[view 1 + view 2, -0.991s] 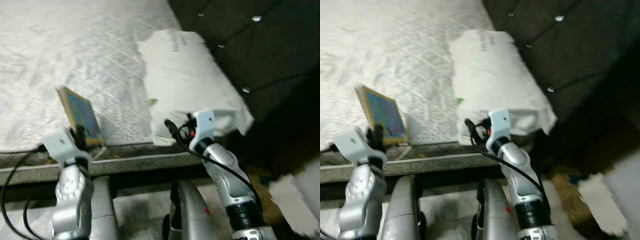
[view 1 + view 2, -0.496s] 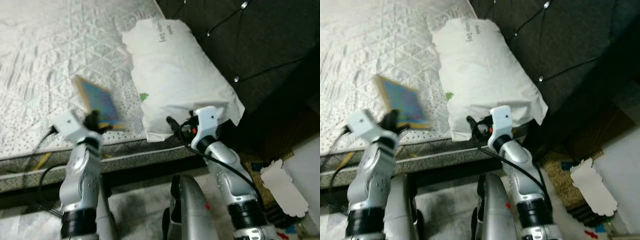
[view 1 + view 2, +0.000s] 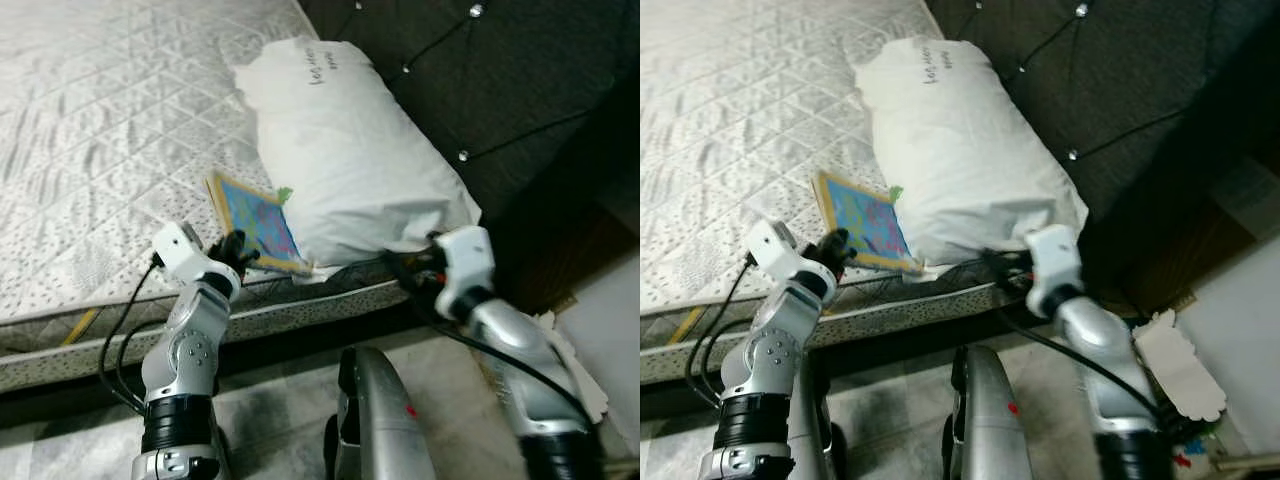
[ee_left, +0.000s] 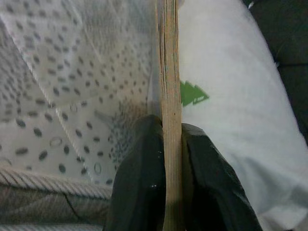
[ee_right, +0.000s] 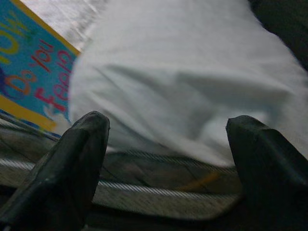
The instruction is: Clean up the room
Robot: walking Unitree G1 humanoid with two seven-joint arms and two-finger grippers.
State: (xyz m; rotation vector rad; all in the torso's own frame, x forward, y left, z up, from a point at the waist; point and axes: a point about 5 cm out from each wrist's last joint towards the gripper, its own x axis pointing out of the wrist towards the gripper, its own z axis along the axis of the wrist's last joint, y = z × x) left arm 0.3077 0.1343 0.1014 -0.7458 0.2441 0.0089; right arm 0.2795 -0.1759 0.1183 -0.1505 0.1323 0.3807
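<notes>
A colourful book (image 3: pixel 255 225) with a yellow border lies tilted on the white mattress (image 3: pixel 100 130), its far edge against the white pillow (image 3: pixel 345 155). My left gripper (image 3: pixel 238 255) is shut on the book's near edge; in the left wrist view both fingers (image 4: pixel 144 159) pinch the thin book (image 4: pixel 168 62). My right gripper (image 3: pixel 405 272) is open at the bed's edge, just under the pillow's near end. In the right wrist view its fingers (image 5: pixel 82 144) stand wide apart with the pillow (image 5: pixel 192 67) and the book's cover (image 5: pixel 29 72) beyond them.
A dark tufted headboard (image 3: pixel 500 90) rises behind the pillow. The bed frame's edge (image 3: pixel 300 310) runs beyond both arms. White paper (image 3: pixel 575 350) lies on the floor at the right. A black cable (image 3: pixel 115 345) loops off my left arm.
My left gripper carried the book from upright near the mattress edge over to the pillow and tipped it down. The right arm swung to the right. The camera also shifted.
</notes>
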